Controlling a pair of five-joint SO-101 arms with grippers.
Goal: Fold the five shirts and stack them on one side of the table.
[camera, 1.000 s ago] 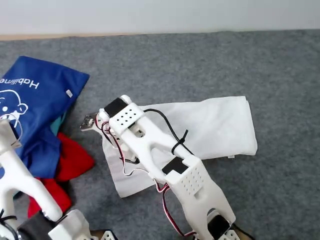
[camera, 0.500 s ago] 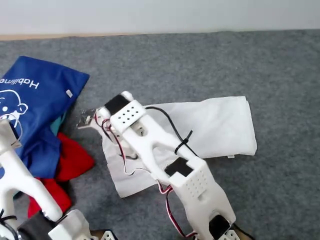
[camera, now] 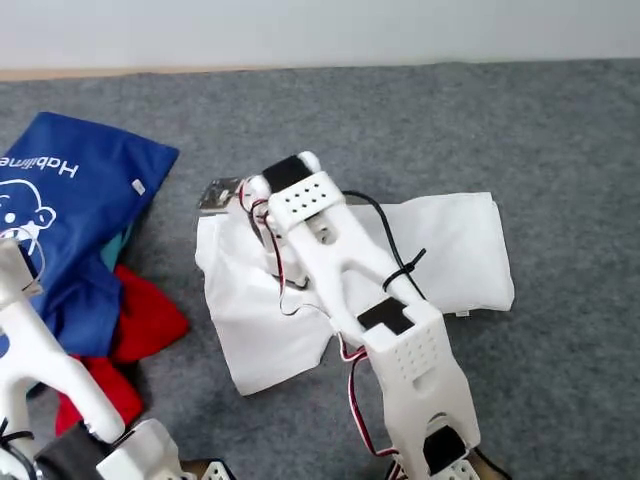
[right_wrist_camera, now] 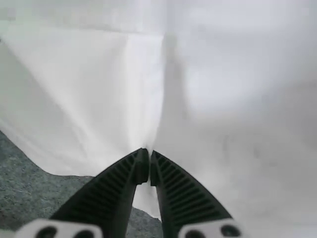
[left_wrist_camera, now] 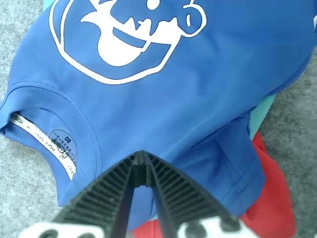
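Your R gripper [right_wrist_camera: 145,151]: fingers closed, pinching a fold of white shirt [camera: 450,250]. Shirt lies mid-table [camera: 400,120], part-folded. Your L gripper [left_wrist_camera: 140,154]: fingers shut, over blue shirt [camera: 80,200] at 9 o'clock. Red shirt [camera: 150,320] underneath, approx 8 o'clock.

My right gripper [camera: 218,193] climbs from the middle left of the high view up toward the centre, fingers clamped on the white shirt [camera: 455,250]. The shirt's left edge rises with it, so cloth now spreads higher in the frame. My arm [camera: 345,265] swings right, uncovering the shirt's lower left part.
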